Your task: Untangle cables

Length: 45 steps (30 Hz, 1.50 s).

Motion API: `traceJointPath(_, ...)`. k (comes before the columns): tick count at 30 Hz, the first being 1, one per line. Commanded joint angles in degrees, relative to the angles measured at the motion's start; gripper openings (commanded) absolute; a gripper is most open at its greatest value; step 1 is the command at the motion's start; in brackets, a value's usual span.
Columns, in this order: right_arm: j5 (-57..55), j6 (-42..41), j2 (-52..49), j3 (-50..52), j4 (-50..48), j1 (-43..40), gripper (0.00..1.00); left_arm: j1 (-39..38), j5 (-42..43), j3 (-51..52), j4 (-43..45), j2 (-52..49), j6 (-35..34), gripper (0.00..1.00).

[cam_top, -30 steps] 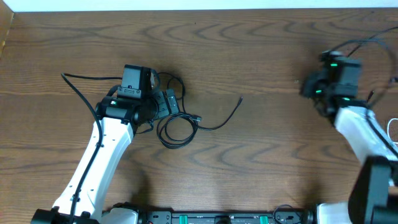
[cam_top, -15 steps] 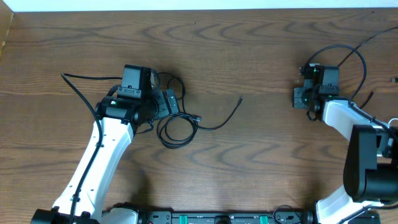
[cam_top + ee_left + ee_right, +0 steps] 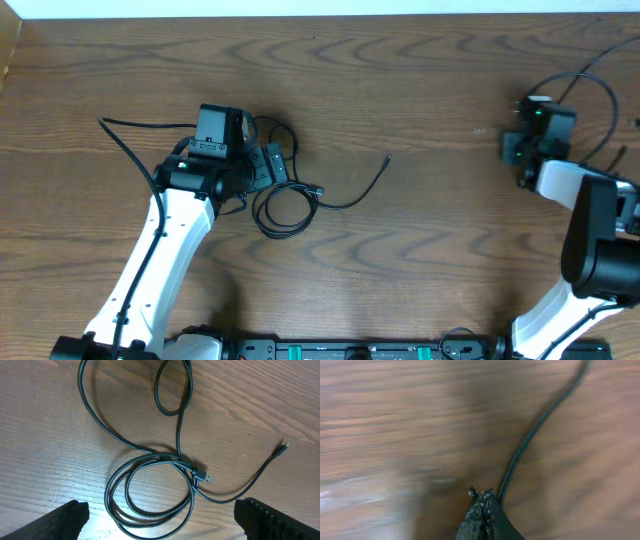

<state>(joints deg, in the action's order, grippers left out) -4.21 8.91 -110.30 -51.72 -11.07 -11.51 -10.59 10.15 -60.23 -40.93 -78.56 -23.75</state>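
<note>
Table (image 3: 420,80): brown wood. Only the 3 o'clock edge has changed in the last second.
Right arm: stayed out at 3 o'clock, lowering toward the table. Its wrist view is blurred.
Right gripper (image 3: 481,494): pinched shut. A thin dark cord (image 3: 530,435) runs from the tips toward 1 o'clock — gripped or just beside them, cannot tell.
Left gripper (image 3: 160,510): unchanged, jaws spread wide and empty, above the coil.
Black cable (image 3: 179,435): loose coil at 9 o'clock of centre, unmoved.
Plug (image 3: 202,477): on the coil's 3 o'clock side.
Free end (image 3: 387,157): trails toward 2 o'clock.
Read: this coil likely comes next — it is untouched so far.
</note>
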Motion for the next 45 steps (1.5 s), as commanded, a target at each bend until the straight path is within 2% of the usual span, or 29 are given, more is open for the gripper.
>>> traceJointPath(1, -5.77, 2.14, -3.06, 0.46, -4.83, -5.18, 0.01, 0.13, -0.72, 0.07, -0.20, -0.04, 0.39, 0.99)
traceJointPath(7, -0.57, 2.10, -2.71, -0.09, -9.60, -10.36, 0.01, 0.13, -0.72, 0.07, -0.20, -0.04, 0.39, 0.99)
traceJointPath(13, 2.51, 1.18, 4.68, -0.83, -8.81, -8.41, 0.01, 0.13, -0.72, 0.07, -0.20, -0.04, 0.39, 1.00)
traceJointPath(15, 4.70, -2.27, 11.45, -0.83, -7.43, -5.46, 0.01, 0.13, -0.72, 0.07, -0.20, -0.04, 0.37, 0.99)
traceJointPath(19, 10.73, -7.50, 18.82, -0.83, -2.14, -0.72, 0.04, 0.13, -0.72, 0.07, -0.20, -0.04, 0.39, 0.99)
traceJointPath(20, 14.03, -10.01, 20.63, -0.83, 0.24, 1.66, 0.08, 0.13, -0.72, 0.07, -0.20, -0.04, 0.39, 1.00)
traceJointPath(28, 31.01, -16.83, 21.14, -0.81, 11.82, 14.38, 0.15, 0.13, -0.72, 0.07, -0.20, -0.04, 0.37, 0.99)
traceJointPath(32, 31.50, -16.37, 21.16, -0.74, 18.40, 20.83, 0.33, 0.13, -0.72, 0.07, -0.20, -0.04, 0.39, 0.99)
traceJointPath(34, 31.10, -12.94, 21.14, -0.59, 21.40, 25.79, 0.44, 0.13, -0.72, 0.07, -0.20, -0.04, 0.39, 0.99)
traceJointPath(40, 29.86, -12.48, 21.09, -0.28, 22.64, 32.35, 0.53, 0.13, -0.72, 0.07, -0.20, -0.04, 0.39, 0.99)
traceJointPath(43, 27.50, -12.48, 21.09, -0.17, 23.39, 33.55, 0.54, 0.13, -0.72, 0.07, -0.20, -0.04, 0.37, 0.99)
traceJointPath(44, 27.04, -12.48, 21.09, -0.17, 23.78, 33.70, 0.59, 0.13, -0.72, 0.07, 0.04, -0.04, 0.37, 0.99)
traceJointPath(45, 27.02, -12.50, 21.09, -0.17, 24.17, 33.73, 0.74, 0.13, -0.72, 0.07, 0.04, -0.04, 0.37, 0.99)
